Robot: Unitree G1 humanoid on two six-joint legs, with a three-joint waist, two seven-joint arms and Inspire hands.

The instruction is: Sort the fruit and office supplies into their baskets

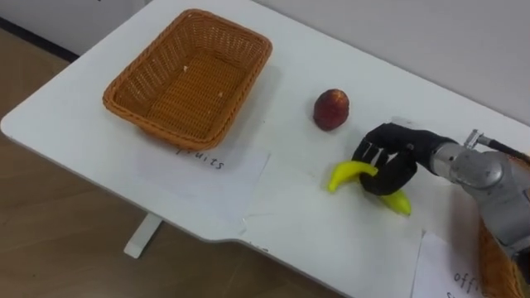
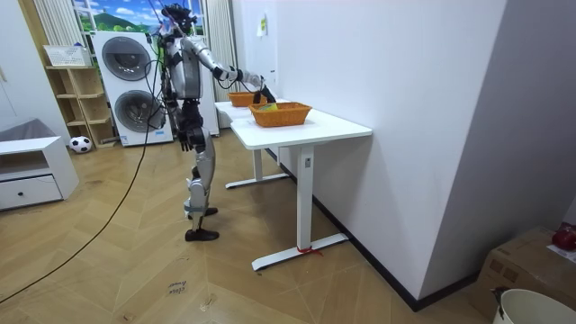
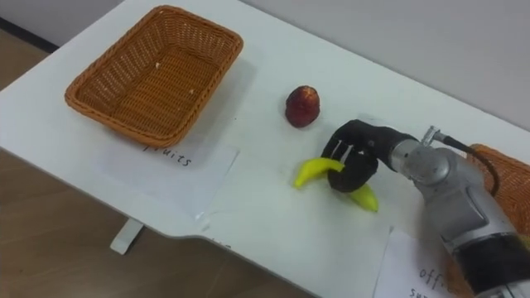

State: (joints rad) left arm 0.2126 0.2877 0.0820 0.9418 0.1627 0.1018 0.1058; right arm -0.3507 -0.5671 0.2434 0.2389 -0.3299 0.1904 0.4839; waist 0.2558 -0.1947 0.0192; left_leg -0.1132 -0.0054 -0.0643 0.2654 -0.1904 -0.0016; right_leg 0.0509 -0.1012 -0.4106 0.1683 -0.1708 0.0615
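The robot is standing at the white tabletop with its right arm reaching out and its left robot hand hanging at its side. The room view is giving this stance and the whole second basket, which the eye views are cropping. The empty fruit basket is sitting behind its paper label, well apart from the fruit. The right robot hand is curling round the middle of the banana lying on the tabletop, probably so that it lifts level. The red apple is waiting nearby.

Two baskets stand here, a far left basket and a near right basket. One banana, one red apple and two paper labels lie nearby.
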